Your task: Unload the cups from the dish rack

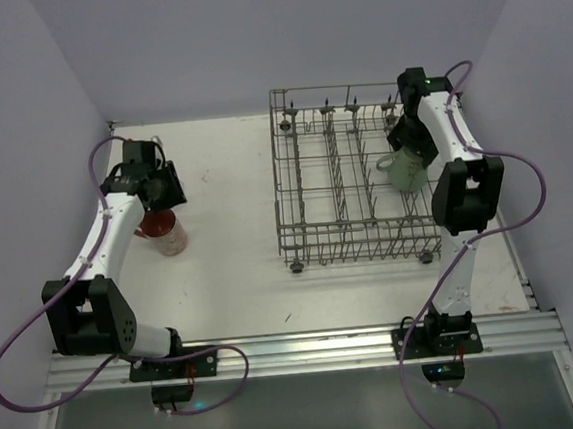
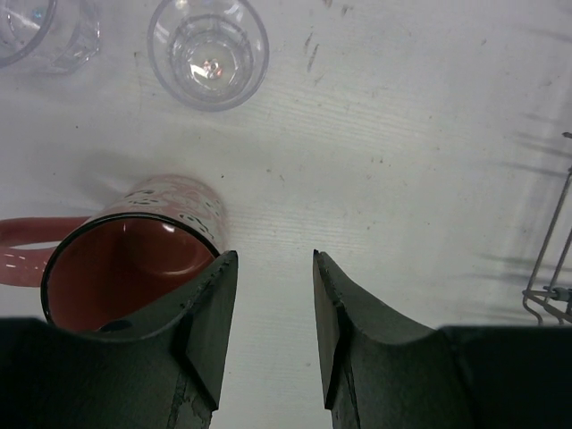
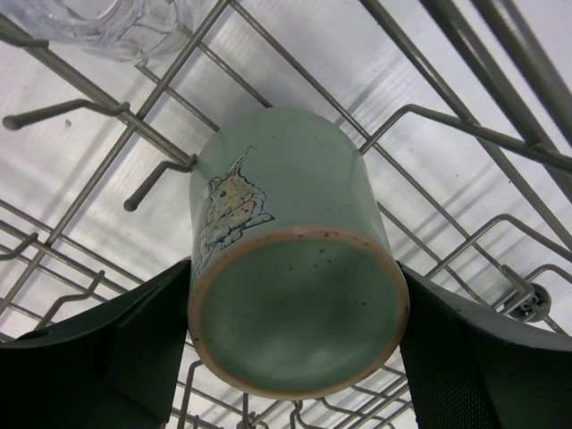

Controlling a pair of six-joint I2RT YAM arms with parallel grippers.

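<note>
The pink-red cup (image 2: 134,259) with a pale pattern stands upright on the white table, its handle pointing left; it also shows in the top view (image 1: 165,232). My left gripper (image 2: 275,255) is open and empty just right of it, the cup outside the left finger (image 2: 210,313). Two clear glass tumblers (image 2: 207,49) stand beyond. My right gripper (image 3: 295,299) is shut on the mint-green mug (image 3: 286,268), held base toward the camera over the grey wire dish rack (image 1: 343,174). Another clear glass (image 3: 98,27) lies in the rack behind the mug.
A corner of the rack (image 2: 550,268) reaches into the right of the left wrist view. Upright tines (image 3: 156,183) stand close around the mug. Purple walls close in the table on three sides; the right arm (image 1: 465,184) leans along the rack's right side.
</note>
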